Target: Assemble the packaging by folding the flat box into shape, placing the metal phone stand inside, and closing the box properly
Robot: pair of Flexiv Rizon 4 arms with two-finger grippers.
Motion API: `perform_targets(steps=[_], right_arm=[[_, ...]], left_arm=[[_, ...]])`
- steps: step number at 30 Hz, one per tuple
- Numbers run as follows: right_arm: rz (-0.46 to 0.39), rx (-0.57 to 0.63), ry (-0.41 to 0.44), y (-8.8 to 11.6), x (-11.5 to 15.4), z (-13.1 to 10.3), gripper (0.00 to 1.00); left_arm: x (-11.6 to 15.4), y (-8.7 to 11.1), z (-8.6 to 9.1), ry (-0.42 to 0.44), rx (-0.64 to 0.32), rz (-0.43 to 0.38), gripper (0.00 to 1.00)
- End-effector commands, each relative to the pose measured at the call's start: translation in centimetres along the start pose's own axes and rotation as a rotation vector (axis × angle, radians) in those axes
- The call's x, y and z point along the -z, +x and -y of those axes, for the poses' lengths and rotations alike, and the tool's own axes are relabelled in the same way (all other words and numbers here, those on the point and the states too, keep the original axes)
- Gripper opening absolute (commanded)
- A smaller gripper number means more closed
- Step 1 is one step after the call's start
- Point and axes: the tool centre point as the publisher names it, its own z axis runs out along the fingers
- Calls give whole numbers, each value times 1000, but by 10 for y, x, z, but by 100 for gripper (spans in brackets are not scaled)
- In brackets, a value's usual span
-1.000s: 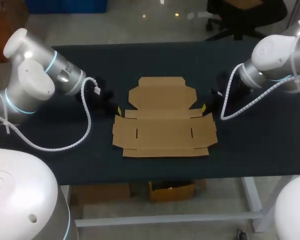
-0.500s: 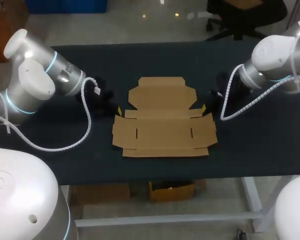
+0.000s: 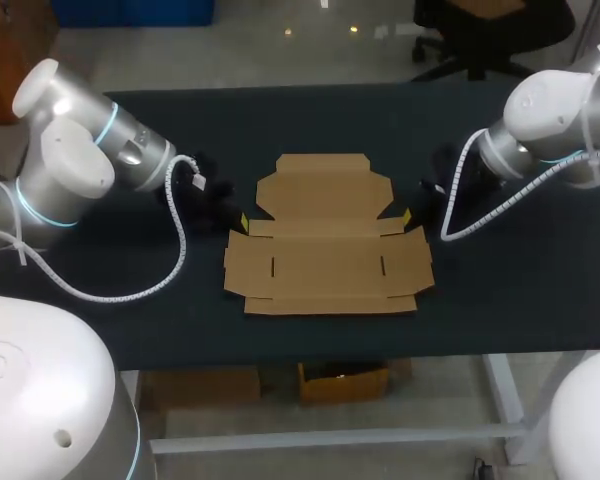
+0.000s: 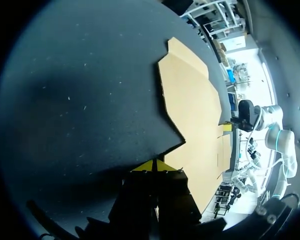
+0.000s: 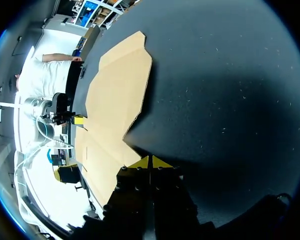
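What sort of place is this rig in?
Probably a robotics lab bench: black-topped table, one flat brown cardboard box blank lying on it, left claw and right claw at its sides.

The table (image 3: 310, 120) has a dark, almost black top with tiny light specks on it. One thing lies on it: a flat box (image 3: 325, 240) made of brown cardboard. It is spread out wide open and lies flat in the middle of the table. Its big, wide part is near the front edge and has two short slits in it. Its smaller part, with slanted corners, points to the far edge. Dark table shows all around the cardboard.
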Motion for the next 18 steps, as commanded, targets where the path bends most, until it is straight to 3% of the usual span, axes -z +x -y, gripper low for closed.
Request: perform_targets(steps=[1,18], right_arm=[[-6,1,-2,-1,2,2,0],[-14,8,-19,4,5,5,0]], left_arm=[[-3,0,1,-2,-3,-5,0],[-2,9,1,-1,-26,-36,0]])
